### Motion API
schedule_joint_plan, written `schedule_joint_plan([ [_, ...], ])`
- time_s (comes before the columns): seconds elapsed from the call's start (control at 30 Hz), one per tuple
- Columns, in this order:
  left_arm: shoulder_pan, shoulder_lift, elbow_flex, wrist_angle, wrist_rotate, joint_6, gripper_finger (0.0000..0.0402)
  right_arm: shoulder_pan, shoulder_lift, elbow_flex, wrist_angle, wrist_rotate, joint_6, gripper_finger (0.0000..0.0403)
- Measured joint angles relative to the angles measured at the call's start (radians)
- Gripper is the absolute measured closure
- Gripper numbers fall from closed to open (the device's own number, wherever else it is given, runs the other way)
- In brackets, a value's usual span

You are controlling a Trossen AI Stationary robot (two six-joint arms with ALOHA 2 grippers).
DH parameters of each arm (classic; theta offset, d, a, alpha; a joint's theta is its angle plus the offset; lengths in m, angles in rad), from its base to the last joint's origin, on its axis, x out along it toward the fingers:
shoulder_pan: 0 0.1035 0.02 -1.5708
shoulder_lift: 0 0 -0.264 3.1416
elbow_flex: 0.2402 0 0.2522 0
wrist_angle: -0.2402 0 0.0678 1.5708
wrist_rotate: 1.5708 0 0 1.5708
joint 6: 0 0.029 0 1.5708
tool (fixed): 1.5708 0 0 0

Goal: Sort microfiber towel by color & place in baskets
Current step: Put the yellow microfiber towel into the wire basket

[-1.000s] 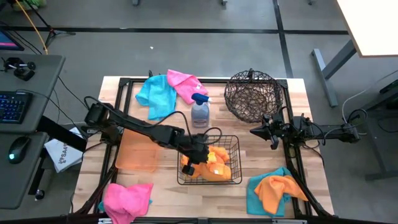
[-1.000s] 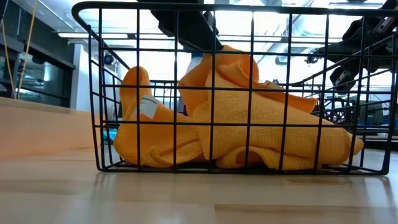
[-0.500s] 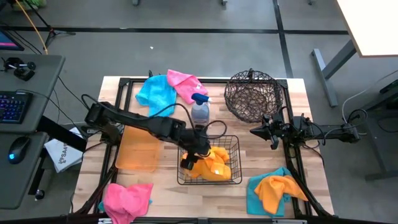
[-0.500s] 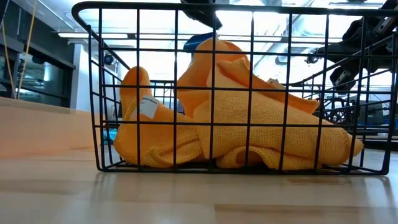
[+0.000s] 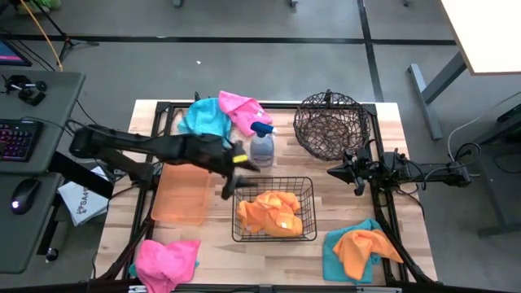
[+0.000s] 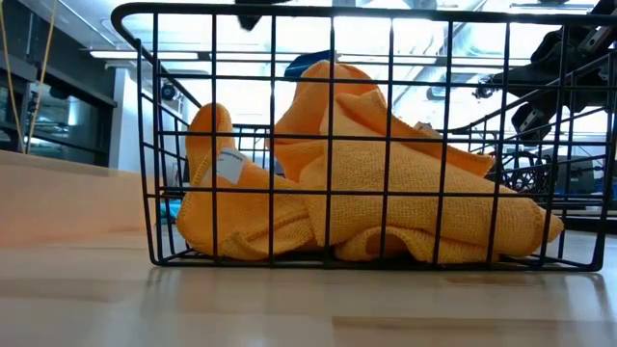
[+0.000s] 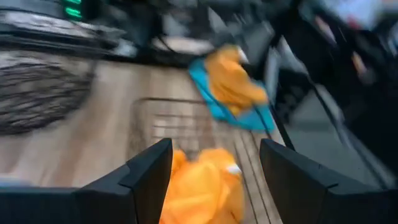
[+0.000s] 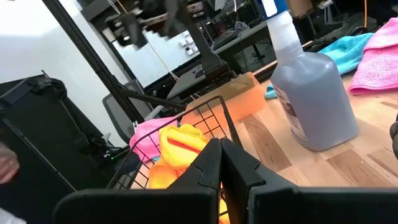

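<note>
Orange towels (image 5: pixel 269 213) fill the black wire basket (image 5: pixel 309 208); the left gripper (image 5: pixel 234 177) hovers beside it, fingers open and empty. Right gripper (image 5: pixel 335 172) waits, fingers closed.

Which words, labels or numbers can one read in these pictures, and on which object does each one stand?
"SA": the opening letters on the white printed item beside the table's left edge in the high view; the rest is too small to read.
White tag on the orange towel in the black wire basket: no print can be read.
Grey spray bottle: a label shows, but its print can't be read.
</note>
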Motion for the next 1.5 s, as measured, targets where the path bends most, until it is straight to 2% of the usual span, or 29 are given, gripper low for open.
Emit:
schedule_joint_plan([
  [0.13,0.016,-0.087,-0.11,0.145,-0.2,-0.156,0.0173,0.0,0.0,0.0,0.0,0.0,0.0,0.0402],
  [0.23,0.03,-0.119,-0.136,0.209,-0.329,-0.258,0.0173,0.0,0.0,0.0,0.0,0.013,-0.051,0.0402],
  [0.33,0.044,-0.133,-0.137,0.294,-0.381,-0.297,0.0173,0.0,0.0,0.0,0.027,0.07,-0.148,0.0402],
  [0.4,0.05,-0.147,-0.136,0.369,-0.382,-0.299,0.0173,0.0,0.0,0.0,0.109,0.118,-0.042,0.0402],
  [0.5,0.052,-0.169,-0.136,0.427,-0.382,-0.292,0.0173,0.0,0.0,0.0,0.263,0.268,0.134,0.0402],
  [0.63,0.052,-0.204,-0.136,0.398,-0.385,-0.244,0.0173,0.0,0.009,0.0,0.413,0.521,0.24,0.0402],
  [0.67,0.052,-0.217,-0.136,0.381,-0.389,-0.226,0.0173,-0.001,0.023,0.001,0.454,0.548,0.277,0.0402],
  [0.7,0.052,-0.232,-0.136,0.356,-0.399,-0.209,0.0173,-0.001,0.04,0.005,0.484,0.533,0.301,0.0402],
  [0.83,0.052,-0.286,-0.136,0.257,-0.488,-0.185,0.0173,0.007,0.179,0.131,0.38,0.293,0.317,0.0381],
  [0.9,0.052,-0.311,-0.136,0.23,-0.526,-0.18,0.0173,0.016,0.281,0.244,0.206,0.197,0.289,0.0356],
  [1.07,0.052,-0.371,-0.136,0.203,-0.565,-0.127,0.0173,0.047,0.562,0.557,-0.371,-0.088,0.175,0.0269],
  [1.23,0.052,-0.419,-0.136,0.193,-0.568,-0.048,0.0173,0.125,0.809,0.747,-0.818,-0.416,0.134,0.0184],
  [1.3,0.052,-0.438,-0.136,0.189,-0.568,-0.013,0.0173,0.168,0.881,0.792,-0.941,-0.474,0.134,0.0162],
  [1.4,0.052,-0.466,-0.136,0.17,-0.558,0.031,0.0173,0.233,0.97,0.816,-1.064,-0.479,0.144,0.0144],
  [1.5,0.052,-0.508,-0.136,0.107,-0.533,0.052,0.0173,0.292,1.041,0.808,-1.077,-0.48,0.217,0.0142],
])
